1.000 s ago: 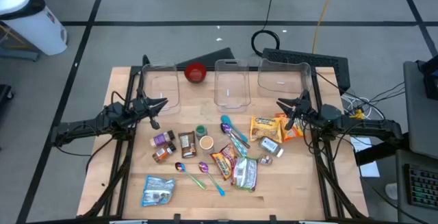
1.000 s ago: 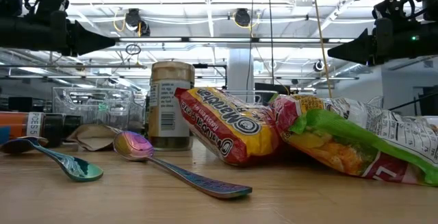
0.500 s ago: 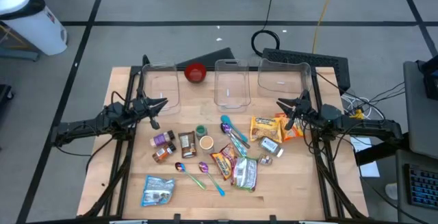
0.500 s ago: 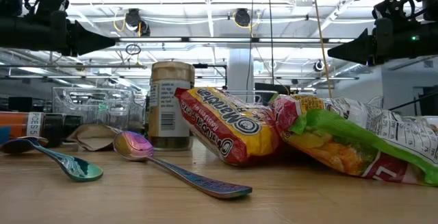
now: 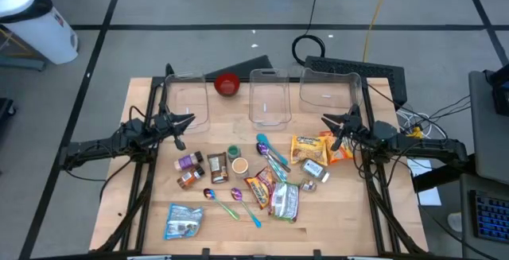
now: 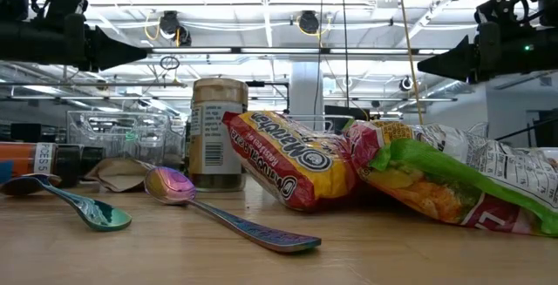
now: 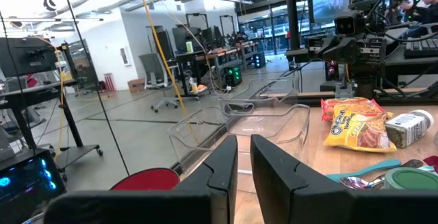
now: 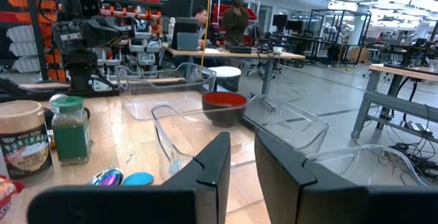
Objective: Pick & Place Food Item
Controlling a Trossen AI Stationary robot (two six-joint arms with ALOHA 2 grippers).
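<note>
From above, the left gripper (image 5: pixel 188 120) hangs over the table's left side, just in front of the left clear bin (image 5: pixel 186 99), and the right gripper (image 5: pixel 327 121) hangs over the right side near the right clear bin (image 5: pixel 328 90). A red bowl (image 5: pixel 227 84) sits between the left and middle bins. The food items lie in a loose cluster on the wooden table (image 5: pixel 143 204): a yellow ramen packet (image 5: pixel 305 147), spice jars (image 5: pixel 191 170) and a blue pouch (image 5: pixel 182 221).

At table height, a ramen packet (image 6: pixel 292 159) leans against a green snack bag (image 6: pixel 445 184); an iridescent spoon (image 6: pixel 222 211) lies in front.

The left wrist view shows narrowly parted fingers (image 7: pixel 222 168) holding nothing.

The right wrist view shows the same, fingers (image 8: pixel 213 161) almost closed, seemingly empty.
</note>
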